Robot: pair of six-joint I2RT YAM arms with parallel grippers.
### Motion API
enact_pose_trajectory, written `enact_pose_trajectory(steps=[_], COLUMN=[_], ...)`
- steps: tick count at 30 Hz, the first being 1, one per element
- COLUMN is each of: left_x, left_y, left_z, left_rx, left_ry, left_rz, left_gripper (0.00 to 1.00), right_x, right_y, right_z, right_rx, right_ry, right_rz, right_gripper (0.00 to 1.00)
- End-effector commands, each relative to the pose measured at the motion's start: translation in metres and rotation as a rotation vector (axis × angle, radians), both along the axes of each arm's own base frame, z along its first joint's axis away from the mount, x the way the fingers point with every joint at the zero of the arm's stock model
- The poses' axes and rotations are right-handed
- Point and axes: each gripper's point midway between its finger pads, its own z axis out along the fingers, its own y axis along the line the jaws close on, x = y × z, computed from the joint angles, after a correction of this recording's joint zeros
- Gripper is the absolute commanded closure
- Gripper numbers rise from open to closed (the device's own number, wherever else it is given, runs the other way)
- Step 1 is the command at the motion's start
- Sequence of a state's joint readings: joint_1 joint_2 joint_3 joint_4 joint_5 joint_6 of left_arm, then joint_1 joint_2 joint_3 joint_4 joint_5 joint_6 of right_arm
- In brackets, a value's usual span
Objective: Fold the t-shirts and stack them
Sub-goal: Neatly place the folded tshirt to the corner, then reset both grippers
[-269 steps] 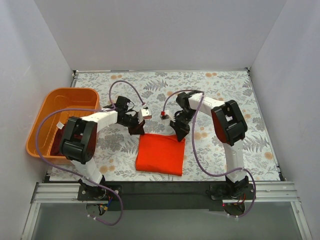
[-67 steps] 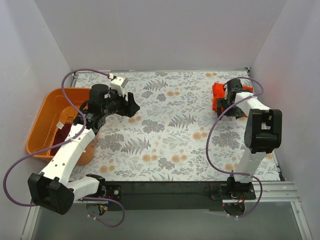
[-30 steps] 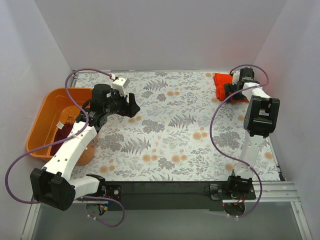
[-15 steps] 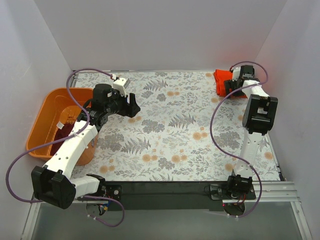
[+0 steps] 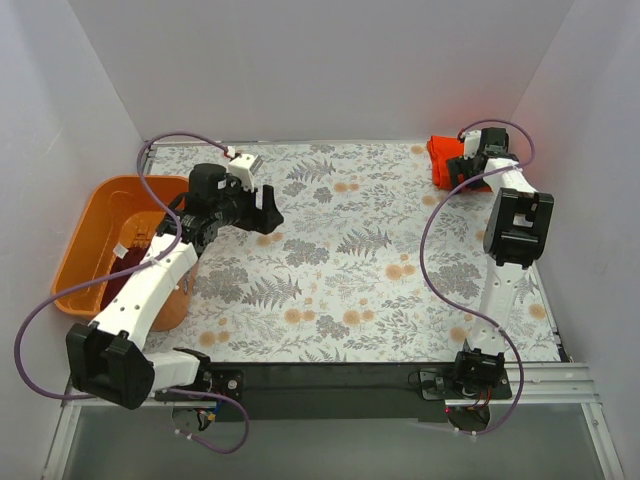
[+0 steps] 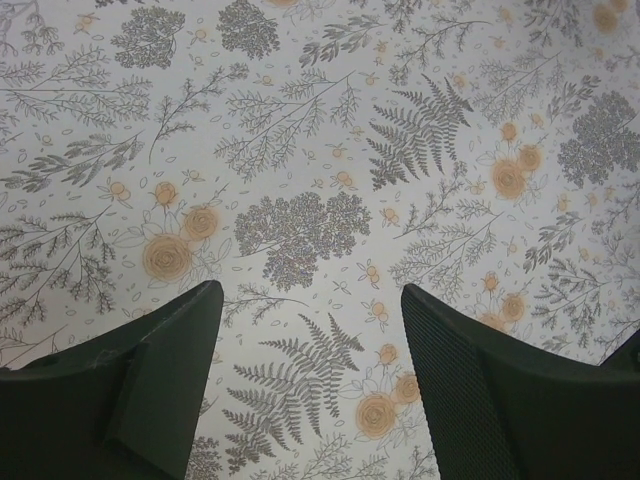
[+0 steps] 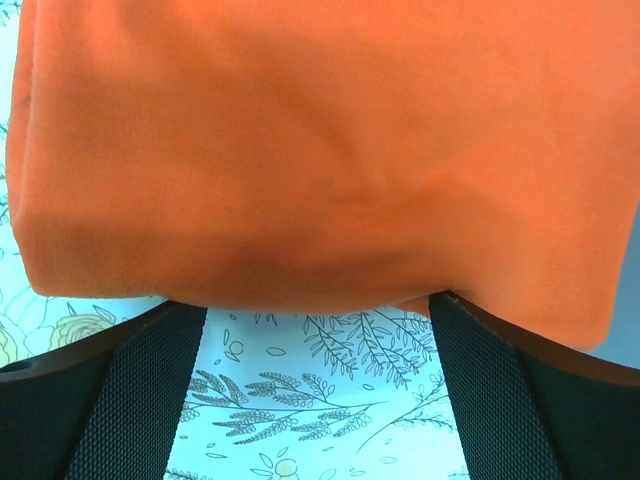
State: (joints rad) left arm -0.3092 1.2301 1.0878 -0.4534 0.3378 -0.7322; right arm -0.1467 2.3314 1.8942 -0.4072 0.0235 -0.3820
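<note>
Orange-red folded t-shirt (image 5: 441,160) is laid in the far right corner of the table (image 5: 350,280), before the released right pincer (image 7: 316,306); the left pincer (image 6: 310,292) is held released over the left side of the table.

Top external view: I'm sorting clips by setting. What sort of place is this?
Likely a robot lab test cell, not a home: plain white walls box in a floral-covered table, and the left arm and right arm are bolted to a dark base plate at its near edge.

Bright, even, diffuse light with soft shadows. The overhead view is sharp. The right wrist view looks bluish, and the orange-red t-shirt (image 7: 320,150) beyond the jaws is slightly blurred.
</note>
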Motion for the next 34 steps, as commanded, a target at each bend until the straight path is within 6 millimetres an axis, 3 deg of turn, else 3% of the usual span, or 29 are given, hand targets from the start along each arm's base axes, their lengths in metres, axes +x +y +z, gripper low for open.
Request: enact_pose_trajectory(steps=[1,2,3,5,6,8,9,11,12,14,18,20,21,22,25,26,29,34], left_x=[0.005,0.005,0.011,0.013,0.023,0.021,0.024,0.023,0.023,0.017,0.007,-0.003,-0.004,-0.008,-0.025,-0.029,-0.043,-0.059], left_y=[-0.003,-0.003,-0.004,-0.005,-0.008,-0.011,-0.013,-0.015,-0.016,-0.018,-0.011,0.002,0.011,0.017,0.041,0.049,0.067,0.076], left_z=[0.015,0.009,0.024,0.028,0.035,0.037,0.034,0.040,0.041,0.039,0.026,0.021,0.017,0.014,0.010,0.008,0.007,0.016], left_rx=[-0.010,0.005,0.001,0.000,-0.004,-0.012,-0.014,-0.026,-0.028,-0.045,-0.039,-0.035,-0.010,0.003,0.061,0.073,0.103,0.093], left_ry=[0.018,0.052,0.026,0.080,0.092,0.145,0.161,0.159,0.158,0.181,0.211,0.208,0.199,0.196,0.161,0.156,0.138,0.114], left_rz=[-0.015,-0.023,-0.024,-0.019,-0.020,-0.031,-0.034,-0.055,-0.058,-0.066,-0.045,-0.013,0.013,0.031,0.086,0.107,0.152,0.184], left_gripper=[0.28,0.25,0.23,0.20,0.17,0.17,0.17,0.16,0.15,0.13,0.12,0.11,0.11,0.11,0.10,0.10,0.10,0.09], right_x=[-0.011,-0.016,-0.018,-0.026,-0.031,-0.047,-0.053,-0.071,-0.083,-0.108,-0.172,-0.206,-0.220,-0.239,-0.276,-0.294,-0.322,-0.335], right_y=[-0.003,-0.001,0.001,0.008,0.015,0.025,0.033,0.039,0.044,0.056,0.111,0.129,0.139,0.147,0.164,0.168,0.178,0.181], right_z=[0.026,0.033,0.063,0.087,0.117,0.136,0.162,0.175,0.190,0.191,0.202,0.188,0.197,0.178,0.172,0.153,0.145,0.140], right_rx=[-0.034,-0.034,-0.039,-0.025,-0.011,0.018,0.038,0.073,0.085,0.139,0.354,0.451,0.483,0.519,0.544,0.560,0.554,0.547], right_ry=[-0.010,-0.017,-0.064,-0.092,-0.140,-0.131,-0.171,-0.162,-0.180,-0.132,-0.071,0.012,-0.005,0.054,0.056,0.104,0.090,0.073], right_rz=[0.030,0.042,0.054,0.087,0.114,0.151,0.178,0.163,0.172,0.199,0.387,0.417,0.451,0.449,0.501,0.501,0.531,0.519], right_gripper=[0.02,0.01,0.02,0.02,0.02,0.02,0.01,0.02,0.02,0.02,0.02,0.02,0.02,0.02,0.02,0.02,0.02,0.01])
